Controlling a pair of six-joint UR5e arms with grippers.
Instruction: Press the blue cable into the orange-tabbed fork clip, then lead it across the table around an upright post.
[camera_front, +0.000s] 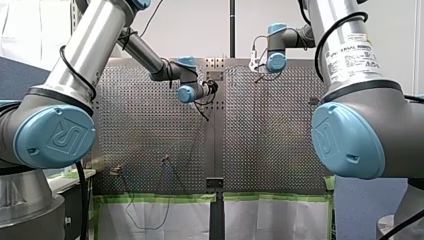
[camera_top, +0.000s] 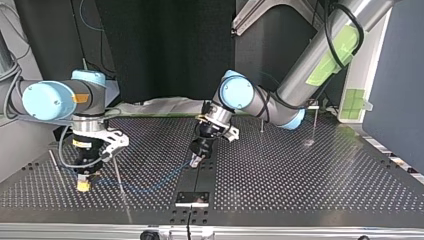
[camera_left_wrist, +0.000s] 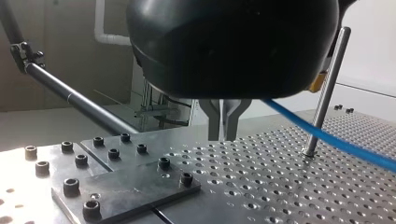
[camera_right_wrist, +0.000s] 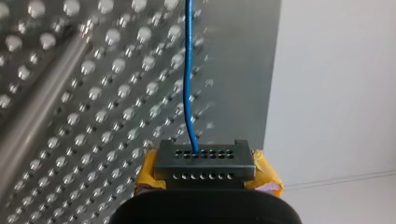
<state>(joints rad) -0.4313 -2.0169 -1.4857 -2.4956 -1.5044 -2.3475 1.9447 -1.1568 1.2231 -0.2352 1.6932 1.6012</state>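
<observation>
Low across the perforated table (camera_top: 300, 175), the blue cable (camera_top: 150, 184) lies in a shallow curve between the two grippers, on the top view's left half. One end is at my right gripper (camera_top: 84, 185), which stands straight down on the plate near the table's left edge. From the right wrist the cable (camera_right_wrist: 187, 70) runs away parallel to the table's rim. The yellow pads (camera_right_wrist: 145, 173) are closed in on its end, either side of a black perforated block (camera_right_wrist: 205, 161).

The other end reaches my left gripper (camera_top: 195, 161), tilted down over the middle seam. Its metal fingers (camera_left_wrist: 219, 123) are pressed together just above the holes, but I cannot tell whether the cable is caught in them.

A thin upright post (camera_top: 117, 175) stands beside the cable between the grippers. A bolted plate (camera_top: 192, 198) sits at the near edge below my left gripper. Beyond that gripper the plate stretches wide to a second post (camera_top: 314, 122), well apart.
</observation>
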